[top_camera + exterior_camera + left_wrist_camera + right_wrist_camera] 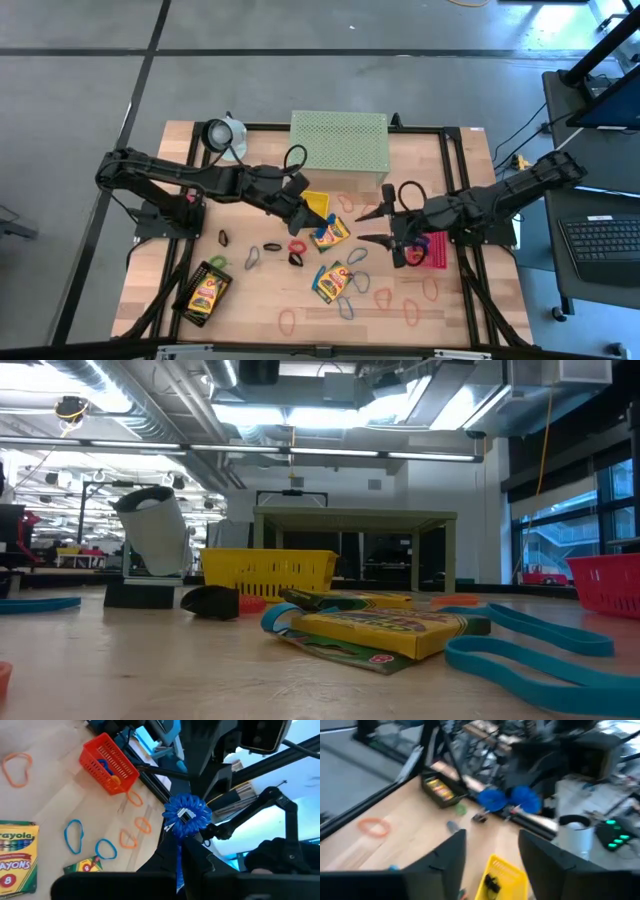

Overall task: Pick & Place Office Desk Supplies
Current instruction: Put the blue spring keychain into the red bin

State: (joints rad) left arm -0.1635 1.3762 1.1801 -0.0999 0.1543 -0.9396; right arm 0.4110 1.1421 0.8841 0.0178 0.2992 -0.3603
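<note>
Crayon boxes [330,233] [333,282] lie flat on the table amid red [297,246], blue [345,305] and orange [410,312] loops and black clips [222,238]. A third box lies in the black tray [205,293]. In the low view a crayon box [390,630] rests on blue loops [540,650]. My left gripper [312,212] [186,817], with black fingertips, is shut above the yellow tray [318,203]. My right gripper [378,226] [492,850] hovers open between the yellow and pink [432,250] trays, touching nothing. One black clip [492,882] lies in the yellow tray. My left gripper pinches something blue and looped with a silvery part [184,815] between its two black fingertips [197,807]. It is lifted clear of the table.
The pale green mesh shelf [338,145] stands at the far edge, with a white cup-like object [222,134] to its left. A black frame runs around the tabletop. Bare wood shows near the left front and between the loops along the near edge.
</note>
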